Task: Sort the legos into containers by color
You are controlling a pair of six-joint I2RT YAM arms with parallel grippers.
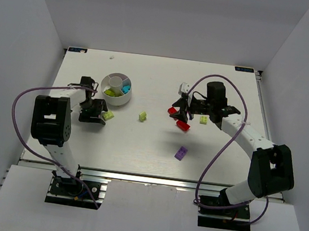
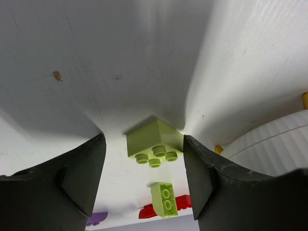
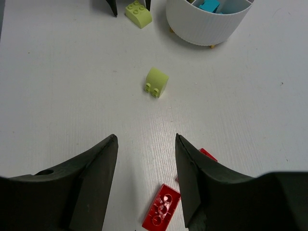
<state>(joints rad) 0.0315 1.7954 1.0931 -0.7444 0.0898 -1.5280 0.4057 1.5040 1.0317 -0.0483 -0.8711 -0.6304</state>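
Observation:
The white divided dish [image 1: 115, 99] stands at the back left and holds lime legos [image 1: 110, 92] and cyan legos [image 1: 126, 89] in separate wedges. My left gripper [image 1: 101, 116] is open just below the dish. A lime lego [image 2: 153, 141] lies on the table between its fingertips. My right gripper [image 1: 179, 114] is half open and raised over two red legos [image 1: 183, 125]. One red lego [image 3: 161, 212] shows between its fingers and the other [image 3: 208, 154] is partly hidden behind the right finger. A second lime lego [image 3: 157, 82] lies mid-table.
A purple lego [image 1: 181, 152] lies toward the near edge. A third lime lego [image 1: 204, 120] lies under the right arm. The dish wall [image 2: 269, 139] is close on the left gripper's right.

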